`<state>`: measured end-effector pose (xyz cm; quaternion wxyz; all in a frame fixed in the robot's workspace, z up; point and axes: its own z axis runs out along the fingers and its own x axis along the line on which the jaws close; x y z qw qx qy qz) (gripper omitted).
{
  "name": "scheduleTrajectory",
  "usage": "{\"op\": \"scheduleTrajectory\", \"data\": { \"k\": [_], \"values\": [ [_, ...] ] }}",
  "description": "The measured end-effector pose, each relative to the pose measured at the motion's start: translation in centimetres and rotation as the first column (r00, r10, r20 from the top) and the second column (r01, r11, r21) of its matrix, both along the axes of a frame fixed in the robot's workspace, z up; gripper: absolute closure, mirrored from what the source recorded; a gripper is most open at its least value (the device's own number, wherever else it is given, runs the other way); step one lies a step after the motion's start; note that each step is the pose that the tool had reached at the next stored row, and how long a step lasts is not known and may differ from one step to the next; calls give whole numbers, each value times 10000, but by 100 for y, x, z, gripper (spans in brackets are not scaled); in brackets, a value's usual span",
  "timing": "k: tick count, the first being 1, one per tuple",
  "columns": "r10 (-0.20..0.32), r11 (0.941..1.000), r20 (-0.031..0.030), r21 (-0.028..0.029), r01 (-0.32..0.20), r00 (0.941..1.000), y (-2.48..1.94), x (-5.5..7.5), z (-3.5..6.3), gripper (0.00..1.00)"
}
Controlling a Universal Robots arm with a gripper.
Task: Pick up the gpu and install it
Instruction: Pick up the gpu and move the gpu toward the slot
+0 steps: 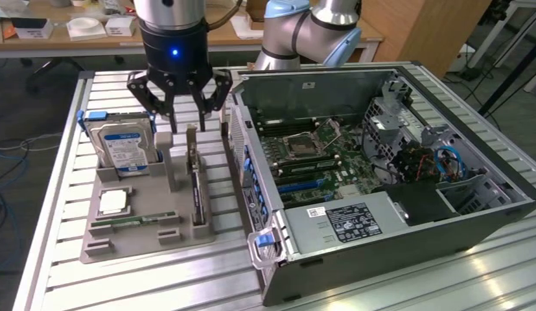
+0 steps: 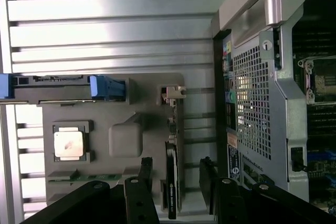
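End effector (image 1: 187, 123) hangs, jaws apart, above one gpu (image 1: 195, 176) beside one hard drive (image 1: 125, 148).

Bright room light glares off the metal table (image 2: 115, 30), while the computer case (image 1: 380, 259) interior sits shadowed.

I see the gpu (image 1: 197, 191) standing on its long edge in a slot along the tray's (image 1: 120, 241) edge at the exterior view's right: thin, dark, pale bracket at one end.

Ribbed aluminium table (image 1: 56, 207), wooden desk (image 1: 78, 44) with white boxes (image 1: 86, 27) behind, dark floor (image 1: 26, 97) with loose cables (image 1: 8, 148)
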<state>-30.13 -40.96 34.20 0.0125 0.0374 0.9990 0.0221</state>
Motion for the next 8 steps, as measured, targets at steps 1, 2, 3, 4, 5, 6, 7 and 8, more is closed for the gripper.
{"op": "scheduleTrajectory", "data": {
  "k": [1, 2, 3, 4, 5, 6, 7, 8],
  "values": [
    [0, 10000, 0, 0, 0, 10000, 0, 0, -7, 51],
    [0, 10000, 0, 0, 0, 10000, 0, 0, -13, 51],
    [0, 10000, -1, 0, 0, 10000, 0, 0, -19, 51],
    [0, 10000, 0, 0, 0, 10000, 0, 0, -26, 51],
    [0, 10000, 0, 0, 0, 10000, 0, 0, -32, 51],
    [0, 10000, 0, 0, 0, 10000, 0, 0, -38, 51],
    [0, 10000, 0, 0, 0, 10000, 0, 0, -44, 51],
    [0, 10000, 0, 0, 0, 10000, 0, 0, -50, 51]
  ]
}}
